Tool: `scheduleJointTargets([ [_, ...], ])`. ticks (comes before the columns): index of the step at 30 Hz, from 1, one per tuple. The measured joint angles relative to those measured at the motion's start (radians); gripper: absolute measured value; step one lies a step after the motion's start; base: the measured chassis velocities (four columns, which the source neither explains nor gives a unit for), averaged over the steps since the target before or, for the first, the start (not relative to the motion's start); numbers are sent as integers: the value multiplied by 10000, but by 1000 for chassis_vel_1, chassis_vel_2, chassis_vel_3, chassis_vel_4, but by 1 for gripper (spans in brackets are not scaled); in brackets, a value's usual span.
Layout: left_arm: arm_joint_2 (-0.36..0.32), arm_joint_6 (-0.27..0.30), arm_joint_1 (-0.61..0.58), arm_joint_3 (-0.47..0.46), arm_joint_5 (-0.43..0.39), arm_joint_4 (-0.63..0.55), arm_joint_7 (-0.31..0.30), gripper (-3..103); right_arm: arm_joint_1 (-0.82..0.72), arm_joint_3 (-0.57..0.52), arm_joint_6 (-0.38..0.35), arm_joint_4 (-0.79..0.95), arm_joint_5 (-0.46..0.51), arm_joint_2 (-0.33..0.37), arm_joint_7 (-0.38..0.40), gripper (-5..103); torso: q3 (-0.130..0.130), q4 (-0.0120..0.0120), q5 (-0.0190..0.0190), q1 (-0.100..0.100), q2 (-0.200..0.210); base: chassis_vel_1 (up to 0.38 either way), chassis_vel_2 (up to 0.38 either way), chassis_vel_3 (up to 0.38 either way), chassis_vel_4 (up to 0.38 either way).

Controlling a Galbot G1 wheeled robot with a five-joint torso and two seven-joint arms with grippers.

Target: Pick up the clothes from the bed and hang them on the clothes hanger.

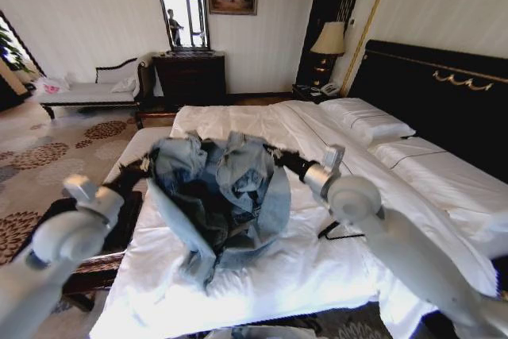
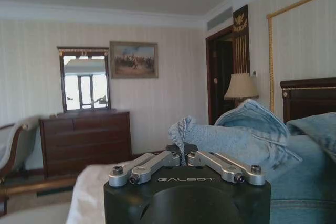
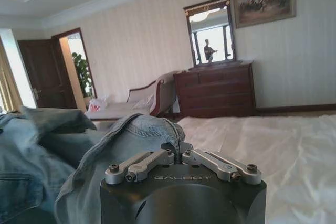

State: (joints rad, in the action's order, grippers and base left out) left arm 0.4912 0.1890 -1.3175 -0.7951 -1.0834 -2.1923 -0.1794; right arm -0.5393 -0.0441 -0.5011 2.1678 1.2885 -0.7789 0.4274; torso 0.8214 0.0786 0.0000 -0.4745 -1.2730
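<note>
Left pincer (image 2: 182, 157) was seen pressed together on a fold of the denim jacket (image 1: 222, 196), the cloth pinched between the closed tips with no gap visible in the left wrist view. In the head view that pincer (image 1: 143, 171) was placed at about 9 o'clock of the garment, at its upper edge.

Right pincer (image 3: 177, 150) was likewise found closed, with a hem of the jacket (image 3: 131, 129) gripped between its tips. From the head camera it (image 1: 279, 156) was noted at about 2 o'clock of the bundle, the forearm running back toward 4 o'clock of the picture.

The jacket was held between the two pincers, bunched and sagging in the middle. Its upper part was raised above the bed (image 1: 262, 275); the lower folds hung toward the white sheet at 6 o'clock, and whether they touched the sheet could not be told. The dark inner side was turned up in the hollow of the bundle.

A thin dark object was seen on the sheet at about 3 o'clock of the jacket, beneath the right arm; it was too hidden to identify.

Pillows (image 1: 367, 121) were recorded at 2 o'clock, against the black headboard (image 1: 444, 85). A dark dresser (image 1: 190, 77) with a mirror (image 1: 182, 9) stood against the far wall at 12 o'clock.
</note>
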Motion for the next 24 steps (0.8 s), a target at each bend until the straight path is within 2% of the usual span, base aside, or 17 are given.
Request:
scheduleJointTargets([
  [3,-528,0,496,-3,-373,222,-12,2,530,119,-3,-198,251,34,121,2,0,0,-1,0,0,0,0,0,0],
  [4,-1301,0,1490,93,-1149,492,-239,2,1665,448,-3,-616,704,-95,400,2,0,3,0,1,0,0,0,0,0],
  [9,-1824,7,2122,78,-1651,635,-607,2,2770,881,-11,-1010,915,-396,600,2,-1,-1,-2,0,0,0,0,0,0],
  [12,-2286,77,2832,20,-2285,797,-891,2,3605,1261,45,-1460,980,-601,610,2,-1,-2,-2,1,0,0,0,0,0],
  [20,-3307,142,3927,-14,-3232,1000,-882,2,5169,1802,91,-2280,1316,-852,661,2,-3,2,1,3,-1,0,0,0,0],
  [24,-3604,133,3951,-36,-3286,1164,-774,2,5833,2250,115,-2888,1305,-1234,648,2,-2,2,0,4,-1,0,0,0,0],
])
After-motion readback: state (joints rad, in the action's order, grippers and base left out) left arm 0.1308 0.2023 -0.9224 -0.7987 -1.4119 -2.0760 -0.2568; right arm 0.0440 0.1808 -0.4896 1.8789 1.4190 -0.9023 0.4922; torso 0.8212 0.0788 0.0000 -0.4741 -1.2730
